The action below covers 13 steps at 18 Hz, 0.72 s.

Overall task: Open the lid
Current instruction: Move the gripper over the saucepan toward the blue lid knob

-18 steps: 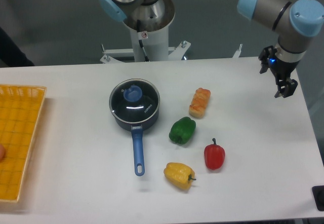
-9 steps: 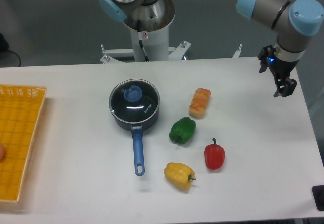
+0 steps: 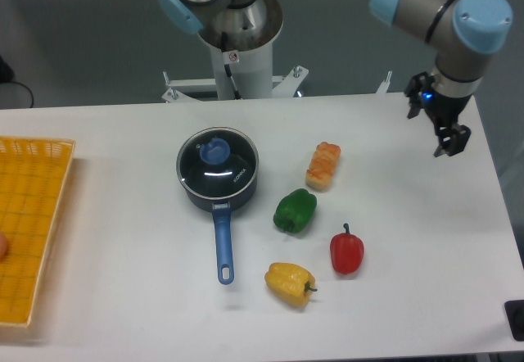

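- A glass lid (image 3: 217,163) with a blue knob sat closed on a dark saucepan (image 3: 218,183) near the middle of a white table (image 3: 106,239).
- The pan's blue handle pointed toward the table's front edge.
- The gripper (image 3: 447,141) hung above the far right corner, well apart from the lid; its fingers were apart.
- A green pepper (image 3: 295,210), red pepper (image 3: 346,251), yellow pepper (image 3: 289,282) and bread roll (image 3: 323,165) lay right of the pan.
- A yellow basket (image 3: 33,227) sat at the left edge.

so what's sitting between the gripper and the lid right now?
In the camera view, only the bread roll lies roughly between the gripper and the lid; the rest of that stretch is bare white table.
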Tool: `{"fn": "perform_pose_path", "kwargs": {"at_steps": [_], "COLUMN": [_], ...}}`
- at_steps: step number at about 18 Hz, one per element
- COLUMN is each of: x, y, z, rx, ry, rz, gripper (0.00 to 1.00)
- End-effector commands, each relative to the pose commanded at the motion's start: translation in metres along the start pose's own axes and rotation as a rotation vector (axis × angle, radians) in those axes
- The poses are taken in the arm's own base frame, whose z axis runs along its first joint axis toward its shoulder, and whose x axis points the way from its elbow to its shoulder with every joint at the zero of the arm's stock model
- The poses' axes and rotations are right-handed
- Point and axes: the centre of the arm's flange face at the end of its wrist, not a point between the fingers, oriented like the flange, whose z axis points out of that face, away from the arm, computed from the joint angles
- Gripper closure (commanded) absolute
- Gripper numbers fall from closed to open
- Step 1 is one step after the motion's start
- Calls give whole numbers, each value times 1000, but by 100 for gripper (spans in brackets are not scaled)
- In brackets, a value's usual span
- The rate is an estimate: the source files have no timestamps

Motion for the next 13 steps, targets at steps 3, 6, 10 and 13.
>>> {"fn": "perform_pose_path", "kwargs": {"at_steps": [3,6,10,13], "x": [14,23,33,39], "y": [-33,-74,-144,-188], "z": [-8,-14,-16,-10], "rx": [27,34,30,30], "ry": [2,22,23,27], "rz": [-32,-65,-58,-9], "gripper": [0,0,0,0]}}
